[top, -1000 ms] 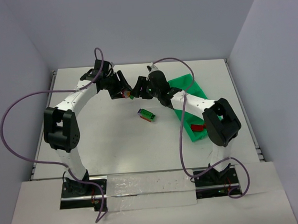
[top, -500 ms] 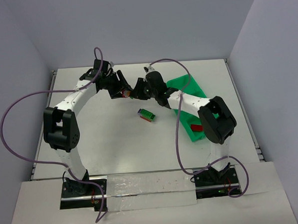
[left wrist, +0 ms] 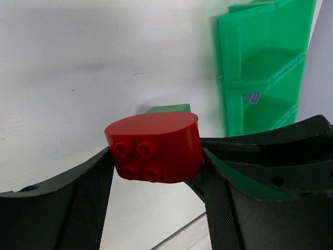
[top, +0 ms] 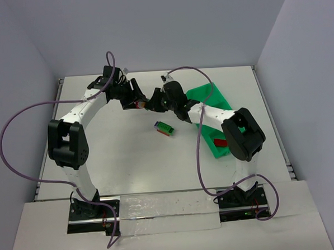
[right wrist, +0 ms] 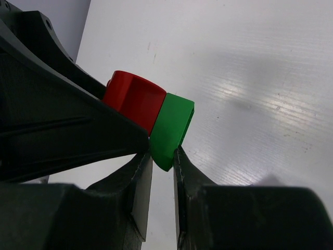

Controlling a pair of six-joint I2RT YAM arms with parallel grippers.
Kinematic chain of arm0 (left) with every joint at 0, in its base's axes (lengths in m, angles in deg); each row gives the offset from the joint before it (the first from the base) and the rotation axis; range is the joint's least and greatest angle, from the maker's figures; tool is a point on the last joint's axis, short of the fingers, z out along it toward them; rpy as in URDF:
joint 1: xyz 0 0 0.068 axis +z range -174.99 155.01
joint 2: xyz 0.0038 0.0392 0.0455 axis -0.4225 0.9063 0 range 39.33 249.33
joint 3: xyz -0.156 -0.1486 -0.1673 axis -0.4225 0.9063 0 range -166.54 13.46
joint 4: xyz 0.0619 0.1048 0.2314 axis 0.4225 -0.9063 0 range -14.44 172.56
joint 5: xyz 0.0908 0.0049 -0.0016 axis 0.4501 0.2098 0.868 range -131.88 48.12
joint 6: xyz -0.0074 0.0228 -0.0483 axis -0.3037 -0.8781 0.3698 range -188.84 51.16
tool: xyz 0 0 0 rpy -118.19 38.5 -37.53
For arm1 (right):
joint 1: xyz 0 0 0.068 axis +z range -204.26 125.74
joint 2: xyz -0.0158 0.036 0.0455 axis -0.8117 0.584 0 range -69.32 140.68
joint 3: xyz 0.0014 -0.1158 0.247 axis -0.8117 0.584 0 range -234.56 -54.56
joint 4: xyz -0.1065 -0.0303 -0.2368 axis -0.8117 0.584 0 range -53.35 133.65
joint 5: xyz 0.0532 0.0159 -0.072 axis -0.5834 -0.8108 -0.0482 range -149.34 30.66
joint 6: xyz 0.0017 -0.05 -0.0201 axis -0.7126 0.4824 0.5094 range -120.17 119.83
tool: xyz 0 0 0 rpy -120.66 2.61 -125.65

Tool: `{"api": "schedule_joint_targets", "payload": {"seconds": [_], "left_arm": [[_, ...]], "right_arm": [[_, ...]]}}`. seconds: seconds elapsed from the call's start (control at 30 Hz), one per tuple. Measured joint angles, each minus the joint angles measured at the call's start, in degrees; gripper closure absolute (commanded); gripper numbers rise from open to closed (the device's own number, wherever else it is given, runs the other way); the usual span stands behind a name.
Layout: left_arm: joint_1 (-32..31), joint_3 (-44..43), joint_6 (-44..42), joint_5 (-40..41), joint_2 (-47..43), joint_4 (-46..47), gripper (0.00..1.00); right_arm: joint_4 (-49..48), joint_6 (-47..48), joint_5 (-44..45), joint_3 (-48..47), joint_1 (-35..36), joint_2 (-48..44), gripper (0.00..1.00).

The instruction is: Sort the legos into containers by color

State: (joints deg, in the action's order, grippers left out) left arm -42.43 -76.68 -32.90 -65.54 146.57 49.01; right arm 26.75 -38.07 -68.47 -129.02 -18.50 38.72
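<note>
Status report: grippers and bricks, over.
Left gripper shut on red brick. Right gripper shut on green brick; the two bricks joined, off the table. One loose stack mid-table, clear of both grippers.

Toward the table's (top: pixel 118 155) far edge, the left gripper (top: pixel 139 99) and right gripper (top: pixel 153 101) clamp a brick pair (top: pixel 146 104) between them, a stack (top: pixel 165 128) lying just in front and the tray (top: pixel 207 95) toward the right edge, one brick (top: pixel 220 141) in its near end.
</note>
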Motion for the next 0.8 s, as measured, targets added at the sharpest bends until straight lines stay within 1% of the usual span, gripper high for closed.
{"api": "schedule_joint_targets", "payload": {"seconds": [0.23,0.5,0.8], "left_arm": [[0.0,-0.7,-3.7,-3.9,0.0,-1.5,1.00],[0.2,-1.2,-4.5,-7.7,0.0,-1.5,1.00],[0.2,-1.2,-4.6,-8.1,0.0,-1.4,1.00]], "right_arm": [[-1.4,0.1,1.0,4.3,-0.9,-2.7,1.00],[1.1,1.3,5.6,8.0,-7.7,-4.2,1.00],[6.2,1.3,15.0,11.0,-13.5,-10.6,1.00]]}}
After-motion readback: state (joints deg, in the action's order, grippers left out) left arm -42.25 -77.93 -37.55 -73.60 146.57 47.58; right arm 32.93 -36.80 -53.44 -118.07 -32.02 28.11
